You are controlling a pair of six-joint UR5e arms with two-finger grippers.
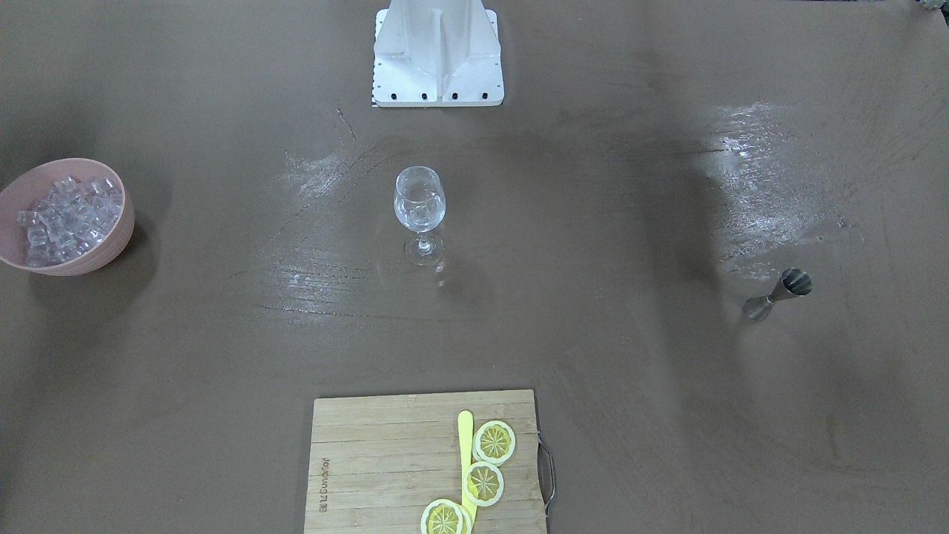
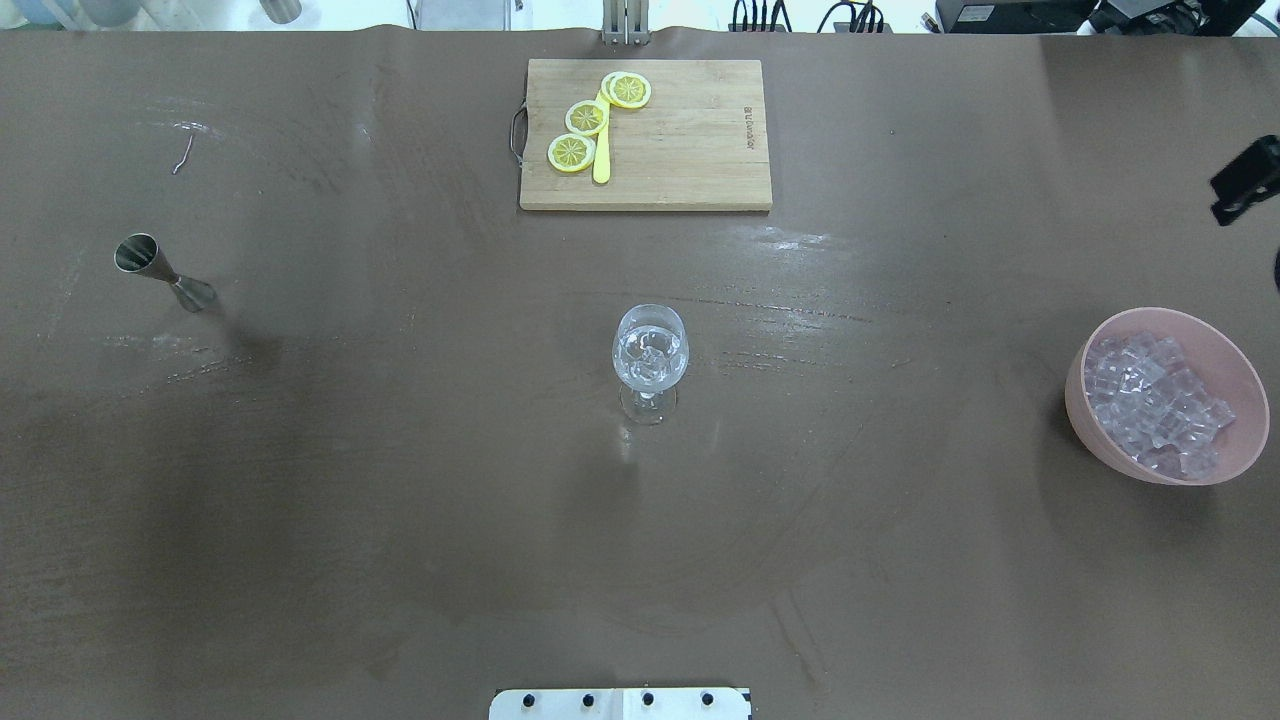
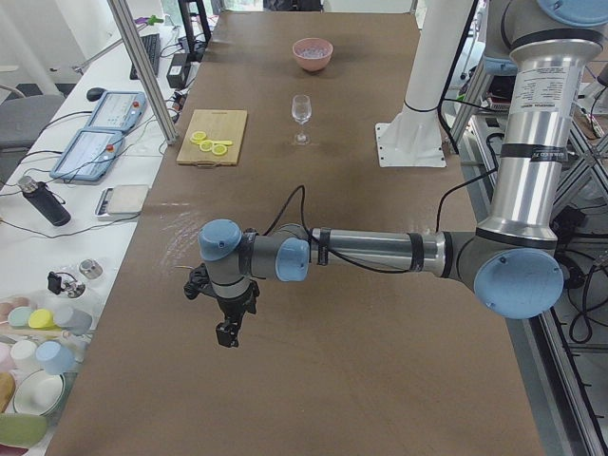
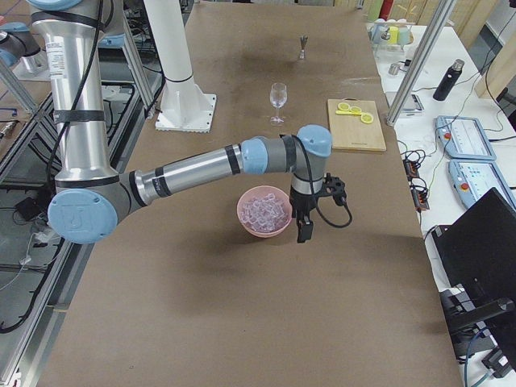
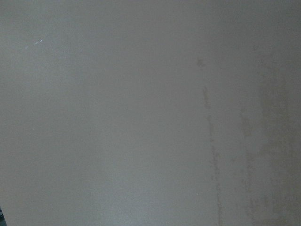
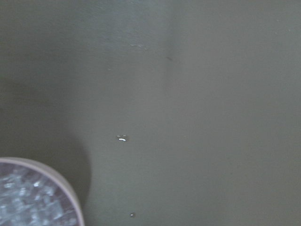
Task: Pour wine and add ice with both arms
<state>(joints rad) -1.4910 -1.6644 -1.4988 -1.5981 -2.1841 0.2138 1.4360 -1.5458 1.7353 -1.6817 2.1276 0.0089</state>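
Ice (image 2: 1150,405) heaped as small clear cubes in a pink bowl (image 2: 1076,400) near the robot's right end of the table (image 2: 400,520), filling it nearly to the rim. A few more cubes inside the wine glass (image 2: 650,352) — upright at the table's middle, in front of the white pedestal base (image 1: 437,59), well apart from the bowl. Steel jigger (image 2: 160,272) standing alone toward the left end. Bamboo cutting board (image 2: 690,150) at the far edge across from the base, bearing lemon slices (image 2: 571,152) and a yellow knife-like tool (image 2: 601,160) that touches them.

Right arm (image 4: 193,169) stretched out low over the table, with the right end effector (image 4: 305,230) pointing down just beside the bowl, on the side away from the base. Left arm (image 3: 370,249) reaching toward the opposite end, with the left end effector (image 3: 228,332) hanging above bare table. Seen plainly only from the side views, so cannot tell for either whether wide or narrow.

Table covered in matte brown — scuffed, with pale shiny streaks around the glass. Alongside it, white benches with blue-panelled control boxes (image 3: 95,142), a black bottle (image 3: 43,201), and aluminium frame posts (image 3: 142,71).
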